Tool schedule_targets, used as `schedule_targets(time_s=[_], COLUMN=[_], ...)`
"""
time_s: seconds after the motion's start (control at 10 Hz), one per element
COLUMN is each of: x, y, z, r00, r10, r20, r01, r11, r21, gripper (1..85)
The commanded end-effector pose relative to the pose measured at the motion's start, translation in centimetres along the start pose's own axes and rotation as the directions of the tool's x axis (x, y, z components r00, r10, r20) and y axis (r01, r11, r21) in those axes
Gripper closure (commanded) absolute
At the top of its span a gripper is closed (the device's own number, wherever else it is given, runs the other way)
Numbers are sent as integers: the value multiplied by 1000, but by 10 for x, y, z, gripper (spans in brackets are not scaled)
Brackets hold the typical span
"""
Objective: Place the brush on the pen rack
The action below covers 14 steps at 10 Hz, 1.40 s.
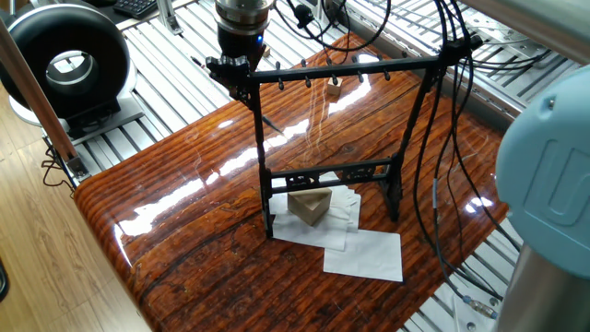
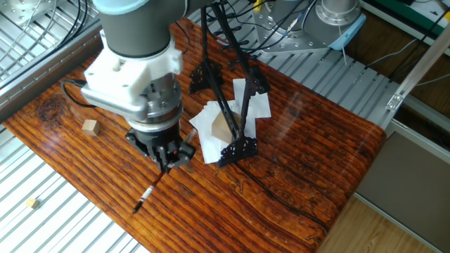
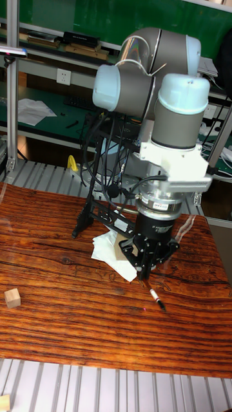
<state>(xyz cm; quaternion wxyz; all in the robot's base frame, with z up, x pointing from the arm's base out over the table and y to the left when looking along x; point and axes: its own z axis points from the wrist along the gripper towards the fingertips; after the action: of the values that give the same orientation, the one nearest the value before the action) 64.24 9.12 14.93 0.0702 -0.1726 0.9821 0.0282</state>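
The gripper (image 2: 165,156) has its fingers clenched on the middle part of the brush (image 2: 148,195), which sticks out on both sides of it, well above the table (image 2: 295,140) near one long edge. The grip point itself is hard to make out, though it seems to sit near the brush's middle. The pen rack (image 1: 346,138) stands upright at the middle of the table, its feet on the wood, with white paper sheets (image 1: 364,254) between them. A small wooden cube (image 2: 88,126) lies near the table's far corner, well apart from the rack.
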Motion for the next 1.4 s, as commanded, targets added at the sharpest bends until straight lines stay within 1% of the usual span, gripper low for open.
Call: schedule_targets(time_s=[0.0,0.1,0.2,0.3,0.4,0.5,0.6,0.7,0.8,0.9,1.0,1.1,1.3], x=[4,-1,-13,-25,-34,-37,-37,-37,-37,-37,-36,-35,-35], y=[0,4,10,14,16,19,21,20,17,14,16,18,24], z=[-7,-8,-9,-10,-12,-13,-13,-12,-11,-10,-9,-9,-8], r00=[963,958,948,937,919,909,903,899,887,861,829,807,781], r10=[-268,-286,-307,-323,-351,-365,-372,-383,-411,-468,-523,-555,-587], r20=[1,26,80,136,180,204,214,213,209,200,199,200,216], r01=[268,286,308,328,358,375,384,395,421,474,529,563,599], r11=[963,958,951,945,934,927,923,918,907,880,848,826,801], r21=[3,-3,-11,-12,-7,-13,-20,-16,-2,20,24,22,9], gripper=[847,847,847,847,847,847,847,847,847,847,847,847,847])
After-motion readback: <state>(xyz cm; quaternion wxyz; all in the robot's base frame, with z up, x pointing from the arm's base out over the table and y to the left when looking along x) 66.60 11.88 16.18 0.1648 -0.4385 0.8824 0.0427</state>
